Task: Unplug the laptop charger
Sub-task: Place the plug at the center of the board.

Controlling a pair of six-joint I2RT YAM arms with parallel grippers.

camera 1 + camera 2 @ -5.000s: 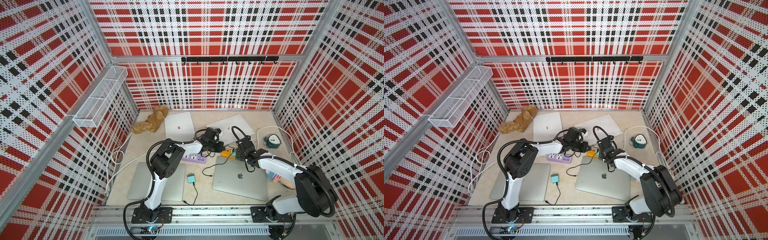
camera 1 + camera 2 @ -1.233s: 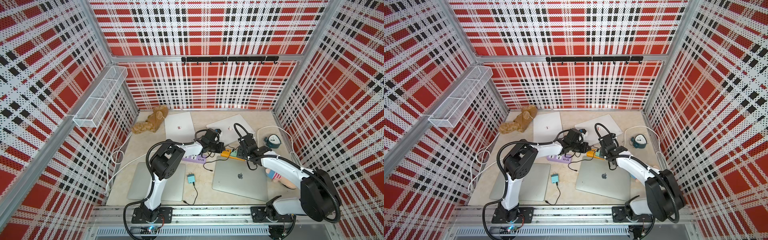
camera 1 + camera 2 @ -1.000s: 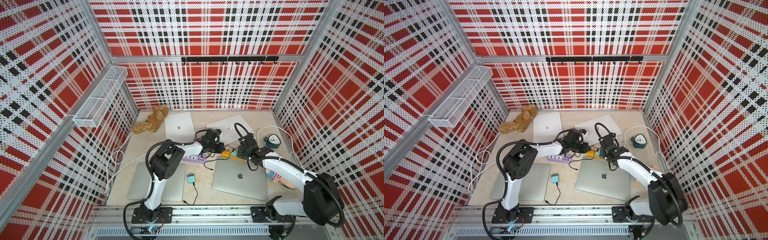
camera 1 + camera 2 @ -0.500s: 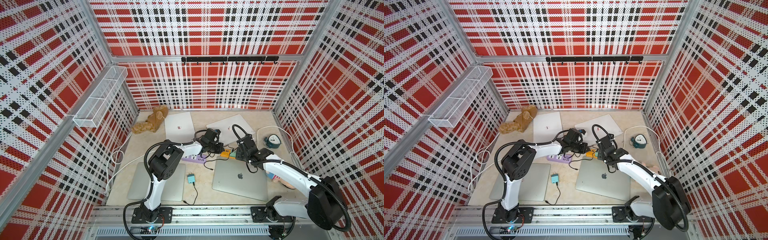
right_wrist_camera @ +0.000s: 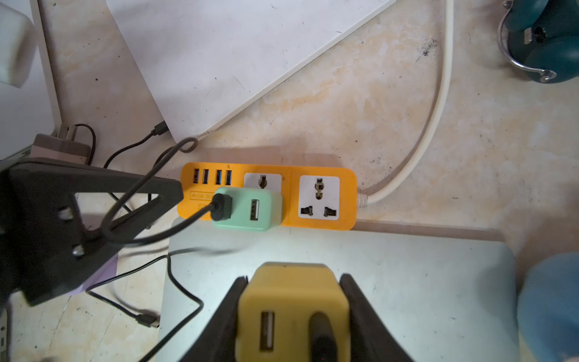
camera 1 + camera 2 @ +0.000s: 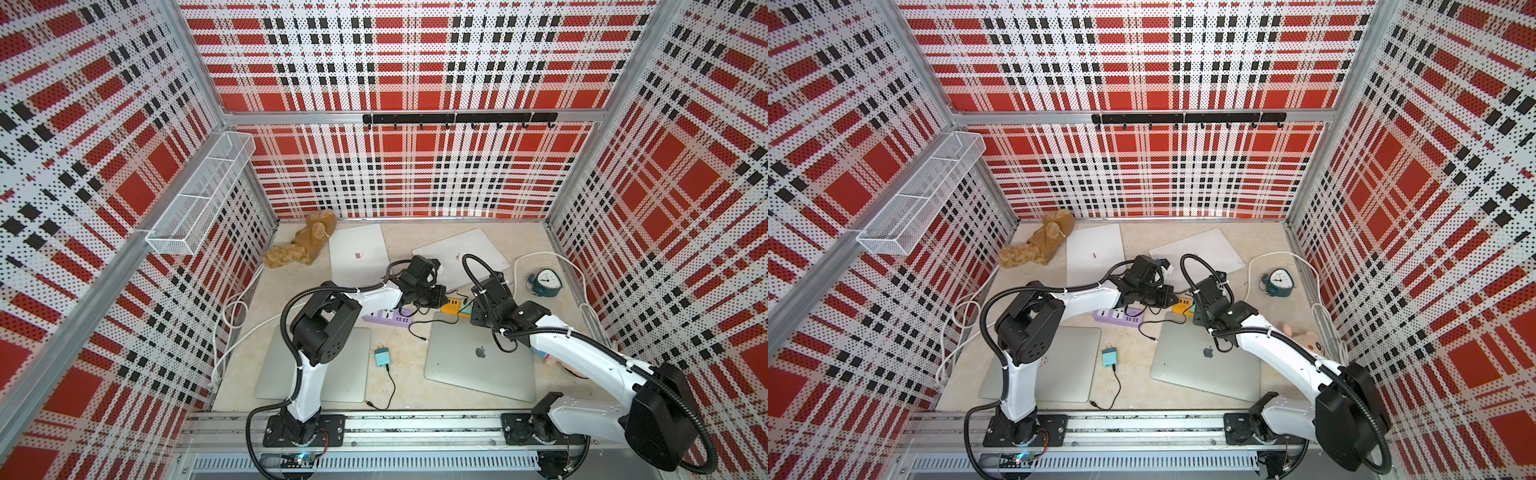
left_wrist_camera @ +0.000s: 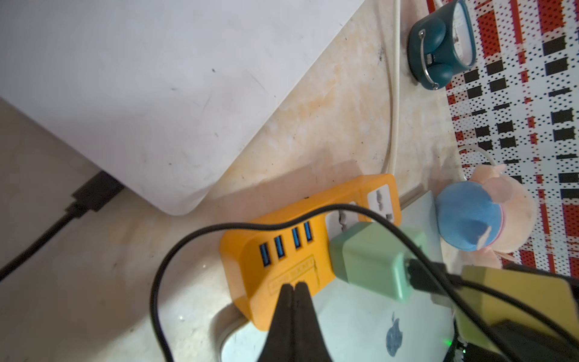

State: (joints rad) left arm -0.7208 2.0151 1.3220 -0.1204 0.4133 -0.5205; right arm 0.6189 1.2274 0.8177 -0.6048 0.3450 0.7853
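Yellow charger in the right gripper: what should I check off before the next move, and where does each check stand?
1. Grip: right gripper shut on yellow charger: ok.
2. Unplugged: yellow charger clear of orange strip, end socket empty: ok.
3. Brace: left gripper shut, tips just above the orange strip: not bracing now.
4. Bystander: green charger seated in its socket: ok.
5. Slack: cable of the yellow charger free of snags: cannot tell, its run is hidden.
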